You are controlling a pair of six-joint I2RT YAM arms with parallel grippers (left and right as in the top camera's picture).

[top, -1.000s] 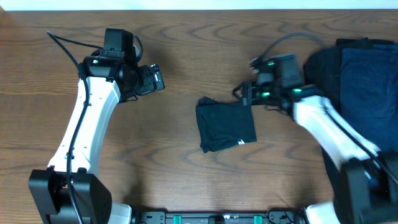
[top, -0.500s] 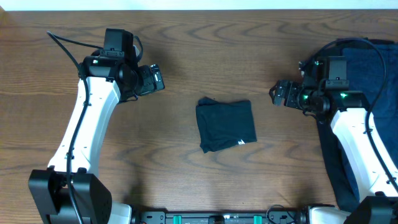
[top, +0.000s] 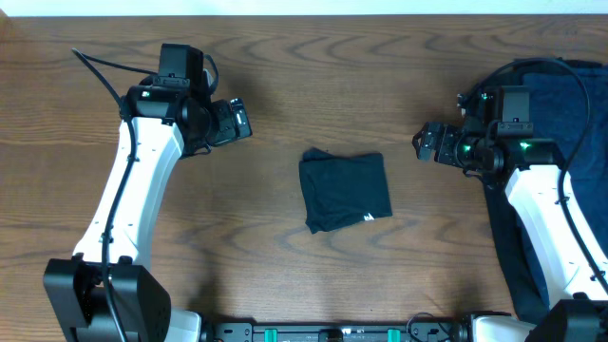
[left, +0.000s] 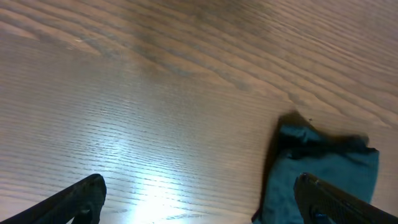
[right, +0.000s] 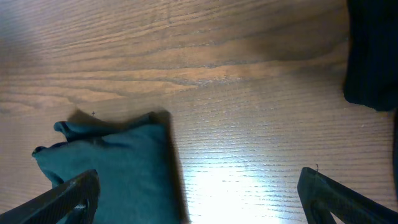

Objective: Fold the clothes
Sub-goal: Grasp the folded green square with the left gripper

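A folded black T-shirt (top: 345,190) with a small white label (top: 370,216) lies flat at the table's middle. It also shows in the left wrist view as the folded T-shirt (left: 323,174), and in the right wrist view as the folded T-shirt (right: 112,162). My left gripper (top: 243,122) hovers up and to the left of it, open and empty (left: 199,208). To the shirt's right my right gripper (top: 419,144) stands apart from it, open with nothing between its fingers (right: 199,208). More dark clothes (top: 556,95), black and navy, are piled at the right edge.
The pile of dark clothes (right: 373,56) lies under and behind my right arm (top: 546,218), reaching the table's right edge. Bare wooden tabletop (top: 285,66) surrounds the folded shirt. A black rail (top: 342,332) runs along the front edge.
My right gripper let go of the folded shirt's top right corner, opened, and drew back to the right; it has held still since. The left arm and shirt have not moved.
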